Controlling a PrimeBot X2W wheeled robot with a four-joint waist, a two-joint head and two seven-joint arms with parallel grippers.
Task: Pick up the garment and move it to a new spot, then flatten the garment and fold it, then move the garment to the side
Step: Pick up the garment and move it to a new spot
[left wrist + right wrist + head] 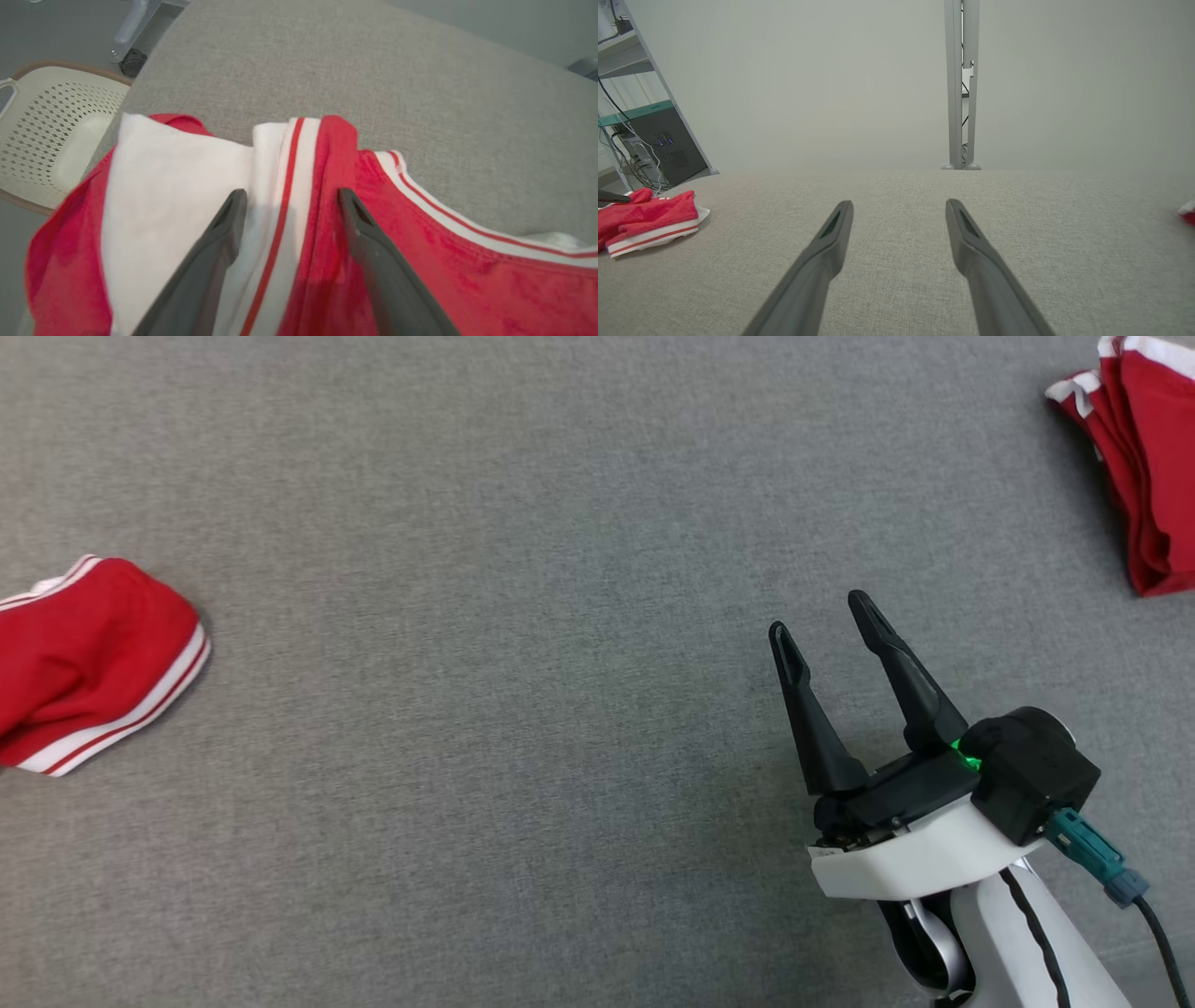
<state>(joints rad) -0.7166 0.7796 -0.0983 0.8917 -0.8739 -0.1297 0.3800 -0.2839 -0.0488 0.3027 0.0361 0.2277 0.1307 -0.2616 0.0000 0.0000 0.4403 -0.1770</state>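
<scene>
Fingers of my left gripper (292, 191) spread wide, empty, poised over the red-and-white garment (420, 261), which lies crumpled at 9 o'clock on the grey table (513, 616). My right gripper (820, 614), at 4 o'clock, is wide open and empty. A folded red pile (1153, 457) lies at 2 o'clock.

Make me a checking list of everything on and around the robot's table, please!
Surface: grey woven fabric tabletop, flat, no spills seen.
Job's things: crumpled red garment with white striped trim at the robot's left, not yet flattened.
Clutter: stack of folded red garments with white trim at the far right.
Grippers: left fingers open, spread just over the crumpled garment, contact unclear; right fingers open, holding nothing, above bare tabletop.
Cables: black cable with teal plug at the right wrist; loose wires in the background.
Surroundings: cream perforated plastic laundry basket, grey metal post, dark computer case.
</scene>
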